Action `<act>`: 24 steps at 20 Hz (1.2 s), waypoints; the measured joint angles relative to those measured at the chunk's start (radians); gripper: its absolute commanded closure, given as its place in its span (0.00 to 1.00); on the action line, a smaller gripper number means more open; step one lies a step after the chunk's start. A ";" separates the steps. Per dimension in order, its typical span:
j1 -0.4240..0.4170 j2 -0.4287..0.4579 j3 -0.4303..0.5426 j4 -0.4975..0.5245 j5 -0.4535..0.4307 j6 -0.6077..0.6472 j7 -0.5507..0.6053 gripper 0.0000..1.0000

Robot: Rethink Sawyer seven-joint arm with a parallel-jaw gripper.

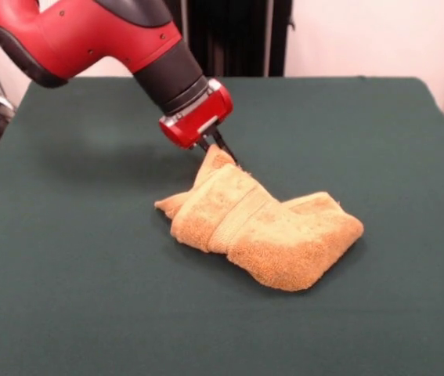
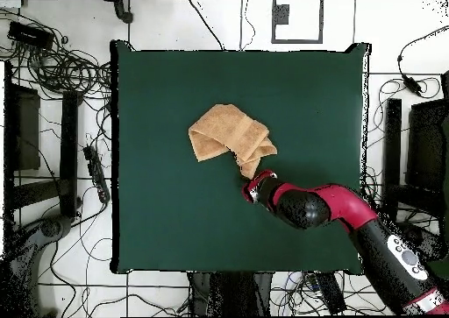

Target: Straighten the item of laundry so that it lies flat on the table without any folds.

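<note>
The orange-tan terry towel point(image 1: 265, 227) lies crumpled and folded over itself near the middle of the dark green table point(image 1: 88, 298). A woven band runs across its upper fold. One corner is drawn up into a peak at the far side. My gripper point(image 1: 220, 149) is shut on that raised corner, its black fingers pinching the cloth just above the table. In the overhead view the towel point(image 2: 230, 135) sits a little above centre, and the gripper point(image 2: 250, 181) holds its lower right corner, with the red arm coming from the lower right.
The table point(image 2: 175, 227) extends wide on every side of the towel. Cables, dark stands and equipment lie on the floor around the table's edges in the overhead view.
</note>
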 measured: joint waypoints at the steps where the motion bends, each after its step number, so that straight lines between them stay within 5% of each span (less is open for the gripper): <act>1: 0.001 0.000 0.000 0.001 -0.002 0.000 0.000 1.00; 12: 0.007 -0.093 0.018 0.059 -0.027 0.000 0.000 1.00; 24: 0.013 -0.475 0.124 0.252 0.050 -0.026 0.000 1.00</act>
